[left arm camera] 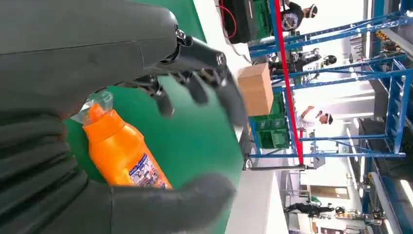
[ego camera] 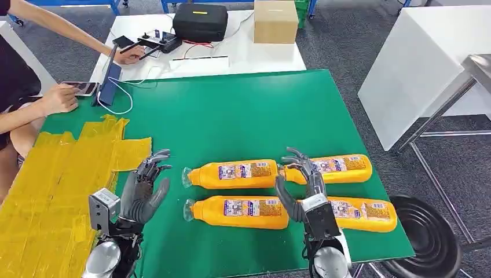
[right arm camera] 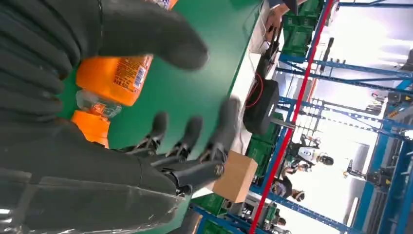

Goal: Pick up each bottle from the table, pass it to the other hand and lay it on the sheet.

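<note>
Grey right hand (ego camera: 301, 182) raised over the green table (ego camera: 231, 116), fingers spread wide, nothing held; positioned above the gap between the two right-side bottles and the two left-side ones. Left hand (ego camera: 147, 185) likewise spread wide and empty, hovering at the edge of the yellow sheet (ego camera: 52, 179), just left of the bottle caps.

Four orange bottles lying flat in two rows: far-left bottle (ego camera: 231, 174), near-left bottle (ego camera: 237, 212), far-right bottle (ego camera: 339, 168), near-right bottle (ego camera: 362, 213). Caps pointing toward the sheet. None on the sheet.

Yellow sheet taped flat over the table's left portion.

Beyond the green surface: white table (ego camera: 243, 52) carrying a black case (ego camera: 200, 22) and a cardboard box (ego camera: 275, 21). Person's hands at far left, one on a phone (ego camera: 81, 88), one on a black device (ego camera: 147, 43).
</note>
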`<state>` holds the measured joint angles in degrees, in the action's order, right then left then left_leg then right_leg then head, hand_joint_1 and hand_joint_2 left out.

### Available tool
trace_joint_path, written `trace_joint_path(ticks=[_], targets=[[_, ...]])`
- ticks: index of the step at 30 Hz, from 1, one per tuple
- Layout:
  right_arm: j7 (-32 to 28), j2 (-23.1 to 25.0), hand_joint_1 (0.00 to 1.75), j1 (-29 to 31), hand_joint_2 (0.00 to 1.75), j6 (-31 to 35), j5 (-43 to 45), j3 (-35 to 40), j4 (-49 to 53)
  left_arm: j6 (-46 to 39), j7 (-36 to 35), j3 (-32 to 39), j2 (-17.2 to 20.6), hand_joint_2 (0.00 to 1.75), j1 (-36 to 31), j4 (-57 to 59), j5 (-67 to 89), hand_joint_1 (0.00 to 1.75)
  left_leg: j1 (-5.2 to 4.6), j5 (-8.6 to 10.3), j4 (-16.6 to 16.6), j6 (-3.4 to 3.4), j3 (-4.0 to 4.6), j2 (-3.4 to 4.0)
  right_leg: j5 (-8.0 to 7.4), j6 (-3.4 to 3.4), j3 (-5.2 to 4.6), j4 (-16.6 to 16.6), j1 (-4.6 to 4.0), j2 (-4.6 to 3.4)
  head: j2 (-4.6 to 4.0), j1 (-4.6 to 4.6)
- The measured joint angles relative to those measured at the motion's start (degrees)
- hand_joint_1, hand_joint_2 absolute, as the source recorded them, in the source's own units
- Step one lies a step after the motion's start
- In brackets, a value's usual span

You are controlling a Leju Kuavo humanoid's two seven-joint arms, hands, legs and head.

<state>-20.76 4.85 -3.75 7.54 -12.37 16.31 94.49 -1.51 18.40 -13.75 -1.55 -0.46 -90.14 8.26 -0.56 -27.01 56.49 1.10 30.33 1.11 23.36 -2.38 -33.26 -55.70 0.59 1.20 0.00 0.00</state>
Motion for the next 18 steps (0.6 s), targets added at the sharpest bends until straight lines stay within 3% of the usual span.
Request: trace_joint_path(ticks=[10, 15, 18], targets=[[0.0, 0.0, 1.69, 0.0, 1.75, 0.0, 0.0, 0.0, 0.0, 0.0, 0.0, 0.0, 0.0, 1.75, 0.0, 0.0, 0.0, 1.75, 0.0, 0.0, 0.0, 0.0, 0.0, 0.0, 0.0, 0.0, 0.0, 0.0, 0.0, 0.0, 0.0, 0.0], [-0.2, 0.0, 1.75, 0.0, 1.75, 0.04, -0.04, 0.0, -0.02, -0.02, 0.2, 0.0, 0.0, 1.75, 0.0, 0.0, -0.07, 1.75, 0.0, 0.0, 0.0, 0.0, 0.0, 0.0, 0.0, 0.0, 0.0, 0.0, 0.0, 0.0, 0.0, 0.0], [-5.94, 1.13, 1.75, 0.65, 1.75, 2.66, -3.25, -0.2, -1.26, -0.24, 9.16, 1.33, -2.15, 1.75, -1.09, 2.72, -1.79, 1.75, 0.0, 0.0, 0.0, 0.0, 0.01, -0.01, 0.0, 0.0, 0.01, 0.0, 0.0, 0.01, 0.0, 0.02]])
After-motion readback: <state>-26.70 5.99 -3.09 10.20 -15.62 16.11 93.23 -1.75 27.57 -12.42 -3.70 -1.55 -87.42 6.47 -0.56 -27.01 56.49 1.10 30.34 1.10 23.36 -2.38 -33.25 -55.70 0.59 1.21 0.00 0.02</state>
